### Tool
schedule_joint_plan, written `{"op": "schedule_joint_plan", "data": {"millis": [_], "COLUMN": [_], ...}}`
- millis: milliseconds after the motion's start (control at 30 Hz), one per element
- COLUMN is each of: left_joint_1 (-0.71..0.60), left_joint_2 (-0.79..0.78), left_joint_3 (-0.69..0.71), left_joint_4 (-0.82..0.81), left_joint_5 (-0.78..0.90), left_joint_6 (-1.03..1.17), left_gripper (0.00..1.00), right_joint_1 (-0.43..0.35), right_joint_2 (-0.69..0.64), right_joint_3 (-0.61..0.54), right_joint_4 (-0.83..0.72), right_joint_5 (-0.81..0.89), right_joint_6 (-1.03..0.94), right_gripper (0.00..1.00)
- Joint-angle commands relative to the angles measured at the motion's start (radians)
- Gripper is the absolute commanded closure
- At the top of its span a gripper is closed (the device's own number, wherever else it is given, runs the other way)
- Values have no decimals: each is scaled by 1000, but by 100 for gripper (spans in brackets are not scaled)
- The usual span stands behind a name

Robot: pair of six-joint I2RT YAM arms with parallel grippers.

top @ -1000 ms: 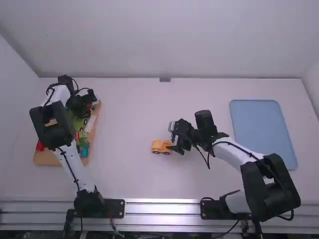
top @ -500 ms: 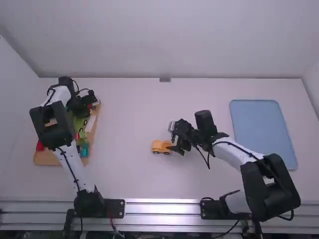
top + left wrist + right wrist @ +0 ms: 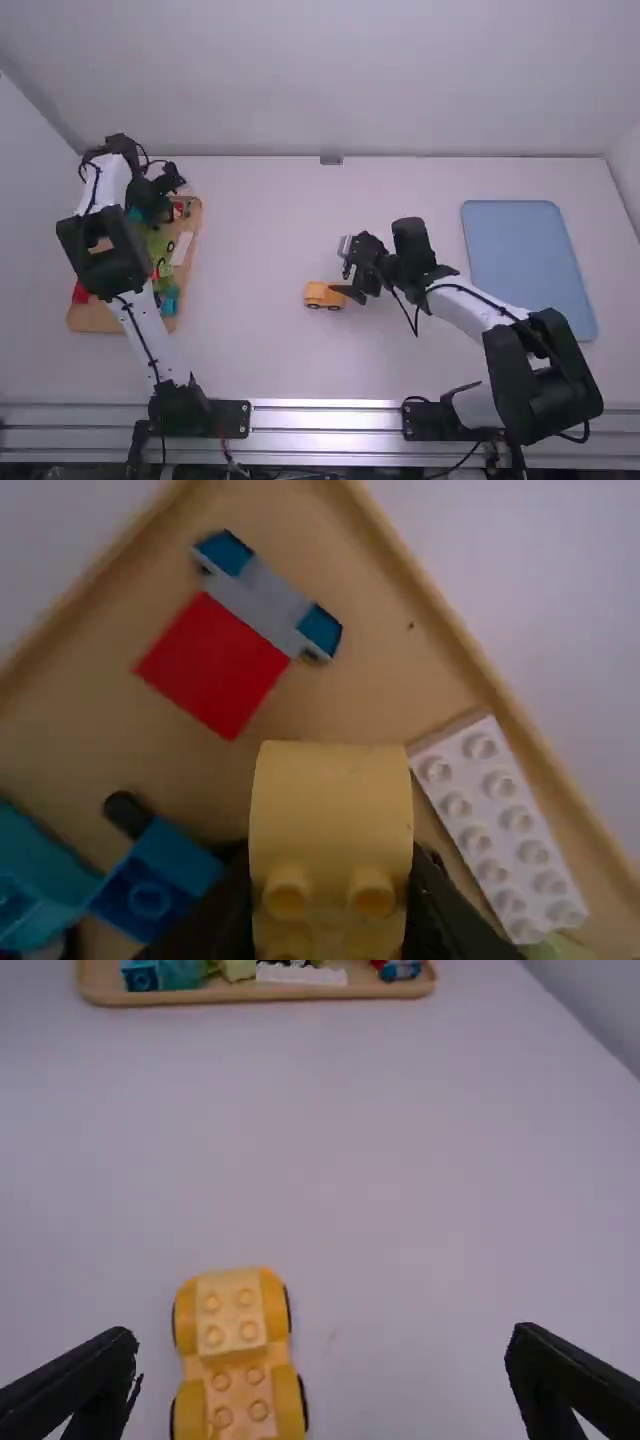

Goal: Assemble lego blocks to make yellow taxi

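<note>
A yellow, studded plastic car (image 3: 238,1360) stands wheels-down on the white table (image 3: 250,250); the left gripper (image 3: 152,208) holds a pale-yellow rounded plastic block (image 3: 331,805).

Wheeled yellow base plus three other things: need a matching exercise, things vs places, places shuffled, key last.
Things
1. wheeled yellow base
2. rounded yellow block
3. white brick
4. blue panel

Places
A. between the left gripper's fingers
B. right side of the table
C. on the wooden tray
D. beside the right gripper

Pairs: 1-D, 2-A, 3-C, 4-B
</note>
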Motion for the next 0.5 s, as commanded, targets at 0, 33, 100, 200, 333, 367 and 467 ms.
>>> {"op": "schedule_joint_plan", "data": {"millis": [0, 33, 100, 200, 333, 367, 467], "left_joint_1": [-2, -2, -2, -14, -44, -50, -80], "left_joint_2": [-21, -31, -53, -69, -109, -119, -174], "left_joint_3": [69, 83, 86, 74, -8, -28, -129], "left_joint_4": [-47, -60, -64, -73, -36, -22, 43], "left_joint_5": [84, 85, 85, 95, 129, 130, 126], "left_joint_6": [-72, -89, -109, -109, -105, -105, -107], "left_gripper": [79, 81, 86, 91, 95, 95, 97], "right_joint_1": [-2, -2, -2, -2, 5, 7, 7], "right_joint_2": [-21, -21, -21, -21, -21, -21, -21], "right_joint_3": [7, 7, 7, 7, 7, 7, 7], "right_joint_4": [31, 53, 87, 112, 133, 135, 143], "right_joint_5": [-10, -10, -28, -43, -62, -62, -62], "right_joint_6": [55, 53, 54, 55, 54, 54, 54], "right_gripper": [1, 1, 1, 0, 1, 1, 1]}}
